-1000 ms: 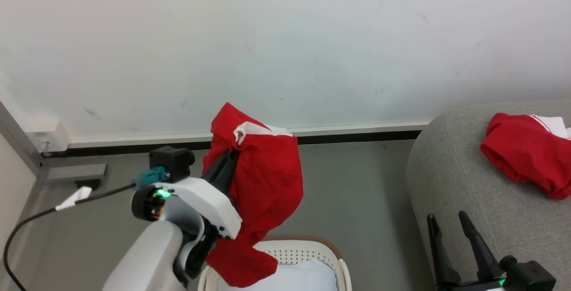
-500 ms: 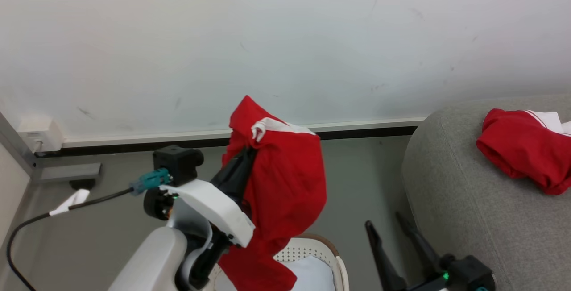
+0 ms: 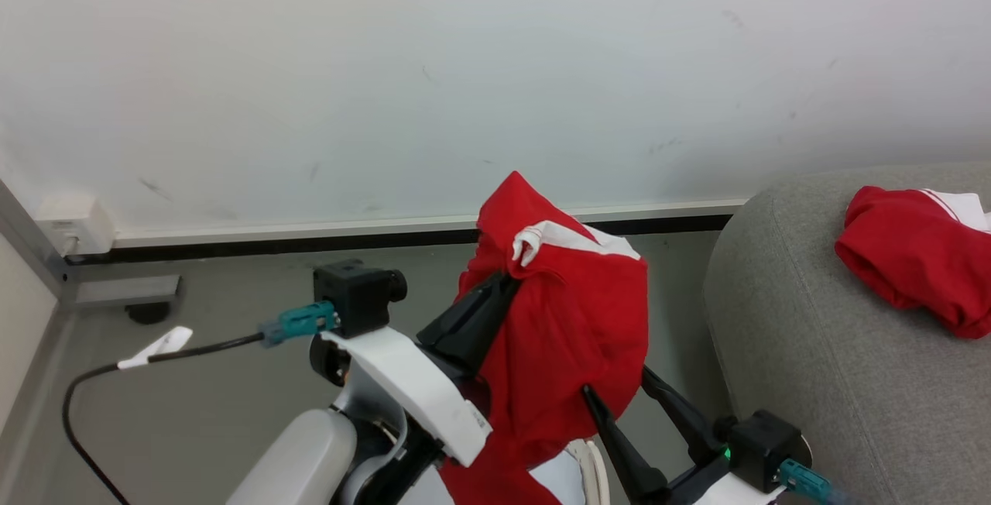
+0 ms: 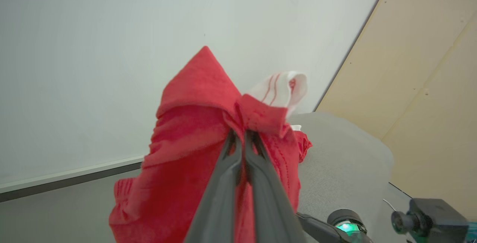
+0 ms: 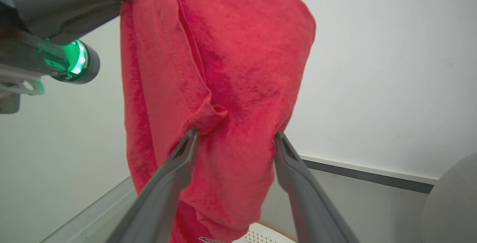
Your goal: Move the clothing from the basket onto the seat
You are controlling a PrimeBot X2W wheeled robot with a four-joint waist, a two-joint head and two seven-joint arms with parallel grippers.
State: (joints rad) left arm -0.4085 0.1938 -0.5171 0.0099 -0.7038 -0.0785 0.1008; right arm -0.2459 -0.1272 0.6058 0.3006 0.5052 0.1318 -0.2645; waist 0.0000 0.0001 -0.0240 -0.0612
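A red garment (image 3: 569, 334) with white trim hangs in the air left of the seat, and my left gripper (image 3: 507, 288) is shut on its upper fold. In the left wrist view the fingers (image 4: 227, 168) pinch the red garment (image 4: 186, 150) tightly. My right gripper (image 3: 617, 383) is open, its tips at the cloth's lower right edge. In the right wrist view the right gripper (image 5: 235, 135) straddles the hanging garment (image 5: 223, 68), both fingers touching it. A sliver of the cream basket (image 3: 592, 470) shows below the cloth. A second red and white garment (image 3: 906, 265) lies on the grey seat (image 3: 805, 350).
A white wall with a dark baseboard (image 3: 310, 242) runs behind. A black cable (image 3: 155, 354) trails over the grey floor at left, near a wall socket box (image 3: 70, 230). A tan panel (image 4: 428, 68) stands beyond the seat (image 4: 346, 153).
My left arm has carried the hanging garment to the right, toward the seat. My right gripper has swung left and up from beside the seat to the cloth's lower edge, still open.
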